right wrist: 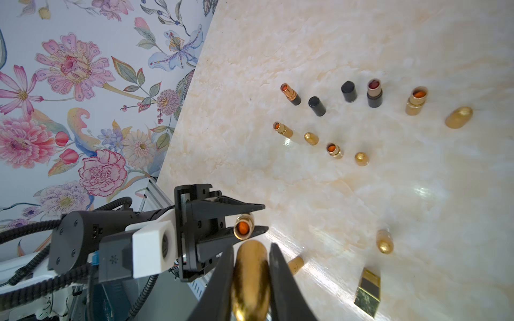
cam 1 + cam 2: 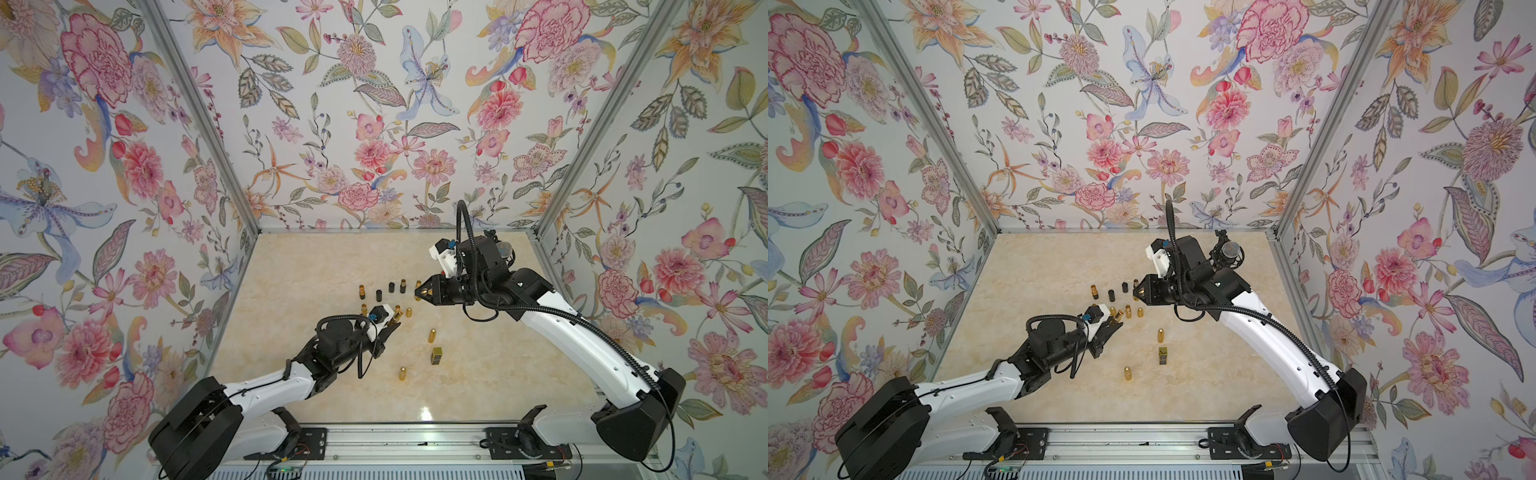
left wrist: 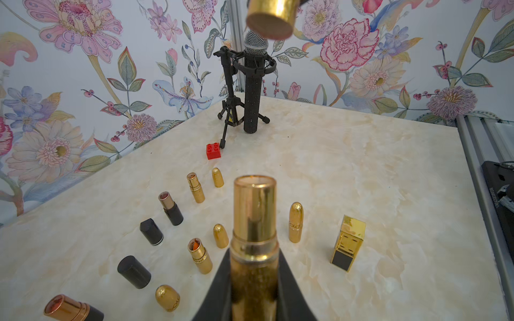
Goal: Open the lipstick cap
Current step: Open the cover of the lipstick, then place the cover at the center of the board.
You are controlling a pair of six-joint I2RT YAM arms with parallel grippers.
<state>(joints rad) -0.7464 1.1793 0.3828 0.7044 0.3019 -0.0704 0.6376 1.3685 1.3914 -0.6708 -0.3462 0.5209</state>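
Gold lipstick tube [image 3: 254,211] sits clamped by its base in your left gripper [image 3: 254,250]; your right gripper [image 1: 251,248] is closed on the cap [image 1: 250,280], held clear of the tube. Set each piece down upright on bare table [image 3: 361,166], away from the other lipsticks [image 3: 196,187].

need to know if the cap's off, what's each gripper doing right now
left gripper: shut on the lipstick tube, uncapped.
right gripper: shut on the gold cap.
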